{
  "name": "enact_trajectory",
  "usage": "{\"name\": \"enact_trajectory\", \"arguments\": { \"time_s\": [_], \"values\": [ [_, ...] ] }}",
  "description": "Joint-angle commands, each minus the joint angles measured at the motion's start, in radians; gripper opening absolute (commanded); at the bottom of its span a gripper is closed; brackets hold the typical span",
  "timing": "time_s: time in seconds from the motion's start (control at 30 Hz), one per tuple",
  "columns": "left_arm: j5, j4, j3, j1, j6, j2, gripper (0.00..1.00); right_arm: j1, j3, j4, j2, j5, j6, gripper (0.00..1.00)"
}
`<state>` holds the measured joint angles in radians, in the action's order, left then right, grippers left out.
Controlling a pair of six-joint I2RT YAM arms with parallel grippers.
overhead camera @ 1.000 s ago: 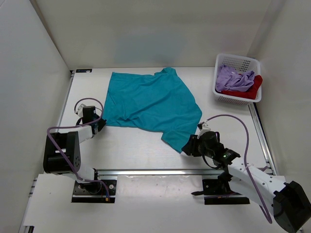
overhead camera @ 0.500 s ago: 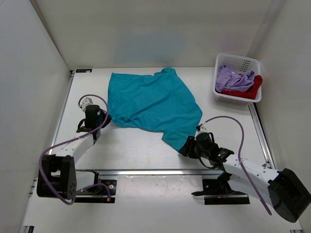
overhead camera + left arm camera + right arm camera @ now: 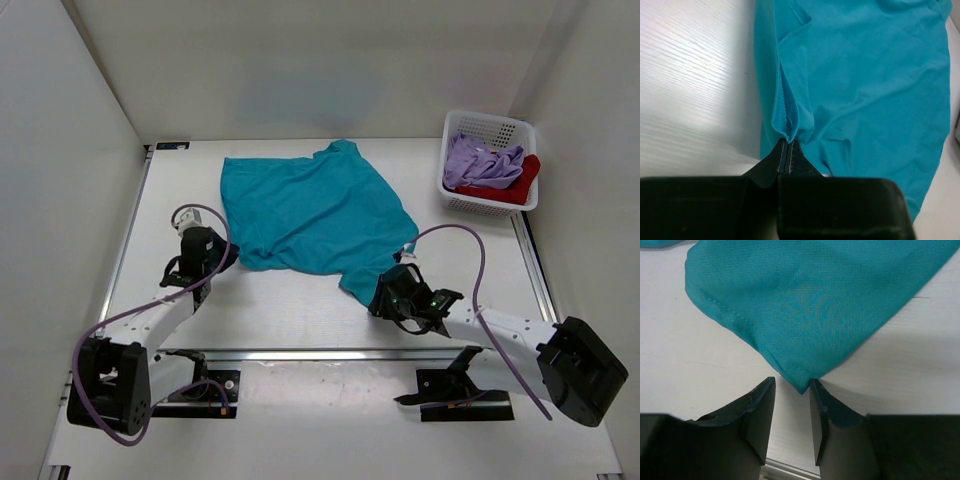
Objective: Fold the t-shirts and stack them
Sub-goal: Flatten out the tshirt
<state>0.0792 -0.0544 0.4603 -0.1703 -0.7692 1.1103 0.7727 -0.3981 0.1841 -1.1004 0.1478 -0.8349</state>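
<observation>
left end effector [image 3: 788, 143]: clamped tight | right end effector [image 3: 791, 392]: jaws parted, arm stretched low

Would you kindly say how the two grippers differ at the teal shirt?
The left gripper is shut, pinching a bunched fold of the teal shirt; the right gripper is open, a corner unclamped at its tips. Left works the shirt's left edge, right its near corner. Both are black and face the shirt.

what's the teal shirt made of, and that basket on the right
The teal shirt looks like fine-mesh knit, probably synthetic, matte: tiny pinholes and a stitched hem show in the right wrist view. The basket seems white moulded plastic, with lattice walls.
</observation>
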Motion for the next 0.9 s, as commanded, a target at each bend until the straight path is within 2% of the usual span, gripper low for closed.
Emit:
{"name": "enact_trajectory", "arguments": {
  "time_s": [0.0,0.13,0.33,0.43,0.5,0.53,0.6,0.67,0.8,0.87],
  "values": [
    [-0.038,-0.015,-0.011,-0.038,0.002,-0.043,0.0,0.004,-0.027,0.136,-0.033,0.099,-0.003,0.33],
    [-0.026,-0.015,-0.021,-0.067,-0.002,-0.052,0.0,0.011,-0.071,0.161,-0.093,0.098,0.01,0.25],
    [-0.03,0.005,0.006,-0.078,0.011,-0.05,0.0,0.01,-0.096,0.158,-0.105,0.119,0.029,0.01],
    [-0.035,0.021,0.04,-0.074,0.022,-0.056,0.0,0.017,-0.171,0.219,-0.055,0.185,0.077,0.0],
    [-0.065,0.042,0.113,-0.063,0.036,-0.064,0.0,0.008,-0.246,0.29,0.012,0.22,0.131,0.0],
    [-0.137,0.053,0.141,-0.052,0.041,-0.069,0.0,-0.001,-0.319,0.339,0.034,0.245,0.17,0.0],
    [-0.196,0.115,0.32,-0.04,0.08,-0.052,0.0,-0.029,-0.447,0.42,0.101,0.283,0.25,0.01],
    [-0.141,0.233,0.487,-0.06,0.175,-0.041,0.0,-0.107,-0.646,0.492,0.126,0.308,0.369,0.0],
    [-0.237,0.286,0.742,0.066,0.162,-0.008,0.0,-0.222,-1.0,0.564,0.047,0.349,0.598,0.0],
    [-0.22,0.323,0.856,0.075,0.171,0.023,0.0,-0.242,-1.283,0.594,-0.03,0.36,0.683,0.0]
  ]
}}
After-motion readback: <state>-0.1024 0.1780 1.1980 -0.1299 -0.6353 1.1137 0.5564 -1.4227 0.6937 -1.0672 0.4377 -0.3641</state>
